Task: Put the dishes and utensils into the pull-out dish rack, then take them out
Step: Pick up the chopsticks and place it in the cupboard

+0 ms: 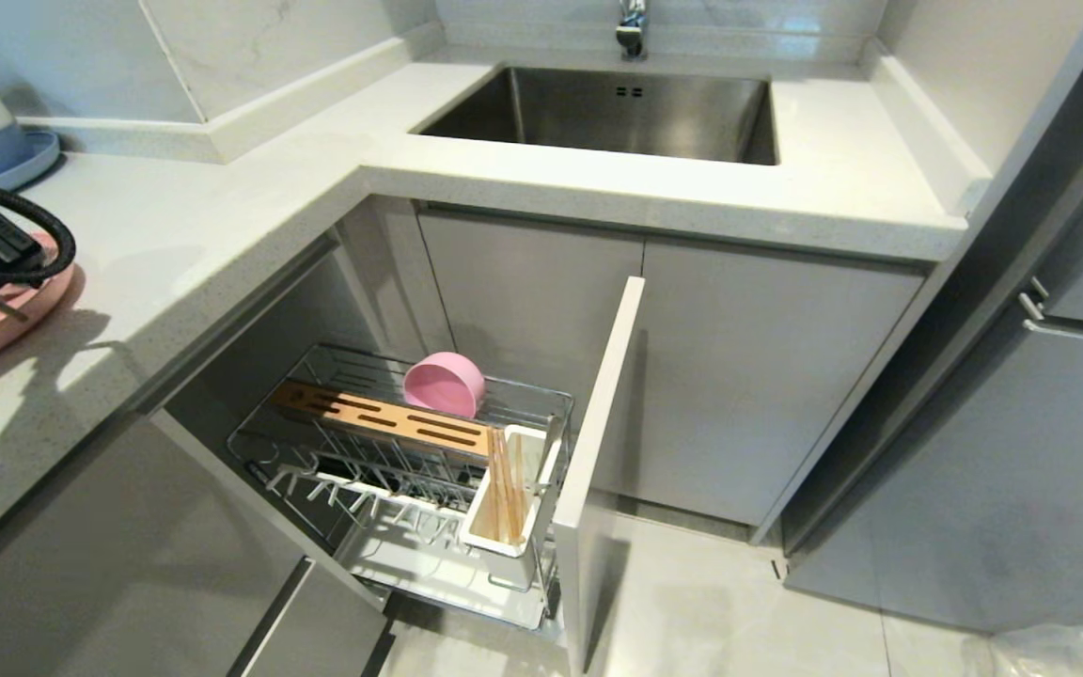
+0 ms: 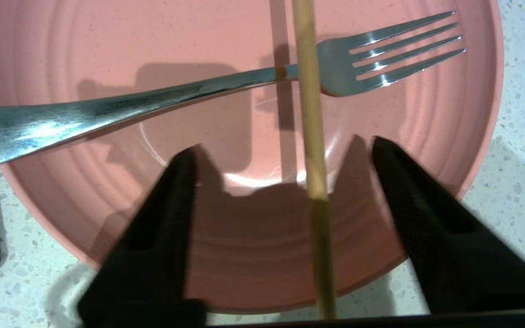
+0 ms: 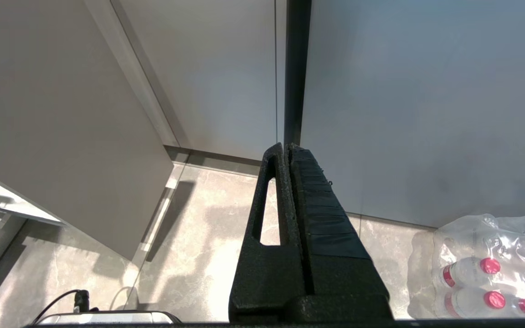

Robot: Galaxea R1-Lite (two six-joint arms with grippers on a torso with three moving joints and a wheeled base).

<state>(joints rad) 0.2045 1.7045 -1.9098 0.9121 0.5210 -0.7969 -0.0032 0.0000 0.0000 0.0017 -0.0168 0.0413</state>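
- Left tool hovers over the pink plate on the desk, its two black fingers spread apart with one chopstick lying in the gap between them, nothing clamped yet.
- Right tool hangs parked over the floor beside the cabinets, its fingers pressed together on nothing.
- On the plate the chopstick lies across the neck of the fork; the fork's handle runs out over the plate's rim.
- Down in the pull-out dish rack the pink bowl sits on its side behind the wooden bar, and other chopsticks stand in the white utensil holder.
- Handling, as a judgement: the chopstick is light, stiff and thin, and probably rolls easily on the smooth glazed plate; a pinch across its width near the middle, squarely between the pads, should keep it from pivoting.
- Resting on the fork, it may be slightly raised, which helps the fingers get under it, but a careless close could nudge the slick metal fork.
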